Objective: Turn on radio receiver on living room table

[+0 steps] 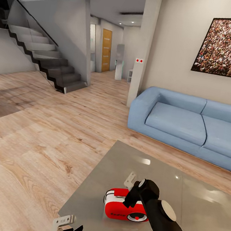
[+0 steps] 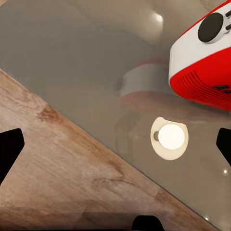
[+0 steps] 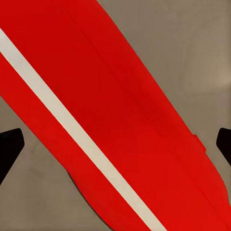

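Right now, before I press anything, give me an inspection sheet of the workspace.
Surface: glossy grey-beige low table, reflecting ceiling lights.
Job's things: small red retro radio with white trim lying on the table.
Clutter: nothing seen.
Grippers: right gripper directly over the radio, open; left gripper at the table's near edge, open, empty.
Cables: nothing seen.
Surroundings: long light-blue sofa, framed crowd picture, grey staircase, light wood floor.
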